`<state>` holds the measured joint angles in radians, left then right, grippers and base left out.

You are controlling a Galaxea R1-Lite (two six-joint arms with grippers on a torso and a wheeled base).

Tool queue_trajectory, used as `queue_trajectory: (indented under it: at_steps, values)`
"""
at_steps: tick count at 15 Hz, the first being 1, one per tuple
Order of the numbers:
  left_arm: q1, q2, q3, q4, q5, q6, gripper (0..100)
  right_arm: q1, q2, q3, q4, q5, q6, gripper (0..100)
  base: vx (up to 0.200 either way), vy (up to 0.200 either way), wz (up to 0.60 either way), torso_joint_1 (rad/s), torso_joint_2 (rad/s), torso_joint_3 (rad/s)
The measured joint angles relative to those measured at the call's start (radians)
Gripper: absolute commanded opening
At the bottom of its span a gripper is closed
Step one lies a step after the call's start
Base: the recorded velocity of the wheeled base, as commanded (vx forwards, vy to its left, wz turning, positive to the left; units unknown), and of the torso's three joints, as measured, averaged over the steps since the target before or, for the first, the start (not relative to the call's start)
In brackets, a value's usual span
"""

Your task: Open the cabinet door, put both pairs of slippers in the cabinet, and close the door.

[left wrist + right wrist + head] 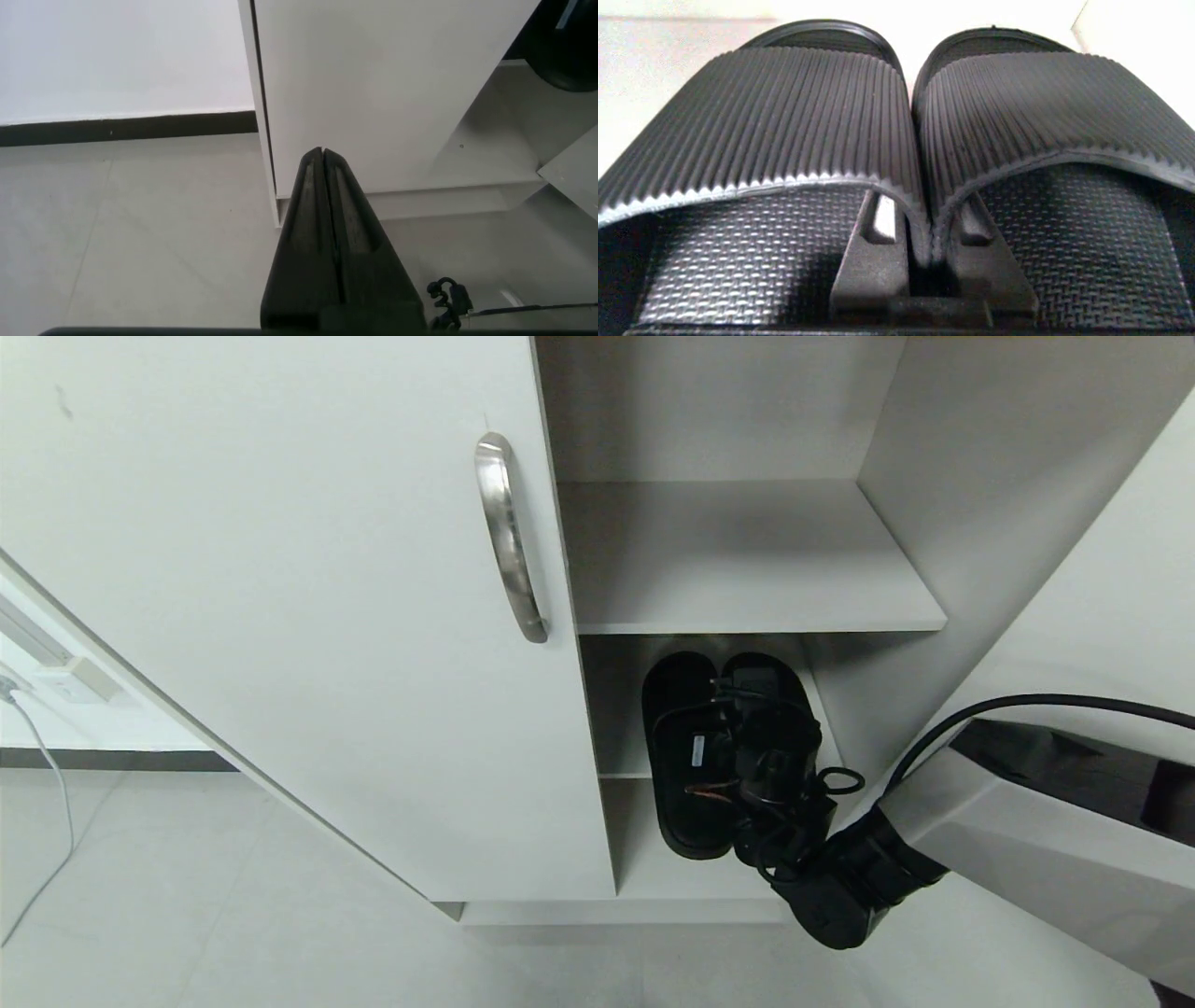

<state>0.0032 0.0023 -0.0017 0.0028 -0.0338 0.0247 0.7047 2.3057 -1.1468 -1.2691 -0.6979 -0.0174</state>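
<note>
Ribbed black straps of the pair of slippers (813,121) crowd the right wrist view, where the right gripper (923,229) pinches the two inner strap edges together, one finger inside each slipper. From the head view the same pair sits side by side in the lower compartment of the cabinet (747,555), under the middle shelf, toes pointing inward. Whether the soles rest on the compartment floor or hang just above it is hard to tell there. That view also shows the closed door (280,569) with its metal handle (509,537) on the left. In the left wrist view, the left gripper (322,159) hangs over the pale floor (140,233) near the cabinet's base, its fingers pressed together on nothing.
</note>
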Motion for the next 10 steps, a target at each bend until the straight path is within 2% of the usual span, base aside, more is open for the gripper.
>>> queue_trajectory:
  at_steps: [10]
  values:
    - [-0.001,-0.001,0.0,0.0,0.0,-0.001,0,-0.077,0.126,-0.404,0.289,0.039,0.024,0,0.0,0.0,0.0,0.0,0.0,0.0]
